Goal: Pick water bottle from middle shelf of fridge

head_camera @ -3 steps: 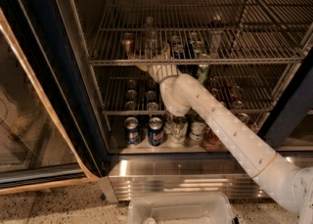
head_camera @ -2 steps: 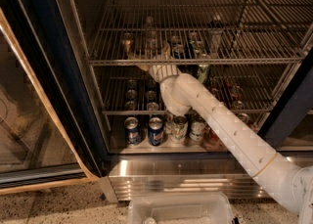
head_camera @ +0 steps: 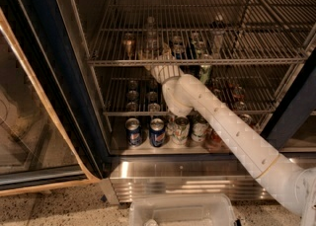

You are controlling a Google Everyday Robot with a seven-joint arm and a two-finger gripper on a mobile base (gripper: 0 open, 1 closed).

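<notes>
The fridge (head_camera: 59, 72) stands open with its dark frame and glass door at the left. The water bottle (head_camera: 150, 36), clear with a pale cap, stands upright on the middle shelf (head_camera: 247, 61), a chrome wire rack, among cans. My white arm reaches in from the lower right. My gripper (head_camera: 159, 61) is in over that shelf, under the rack above, with its open fingers around the water bottle, and its wrist (head_camera: 167, 73) is under the front rail of the rack above. I cannot see contact with the bottle.
A dark-capped bottle (head_camera: 217, 33) stands right of the cans on the same shelf. A green-and-white bottle (head_camera: 205, 74) is on that shelf too. Blue cans (head_camera: 133, 131) and other cans line the floor panel. A white bin (head_camera: 182, 211) sits before the ribbed steel base (head_camera: 148, 183).
</notes>
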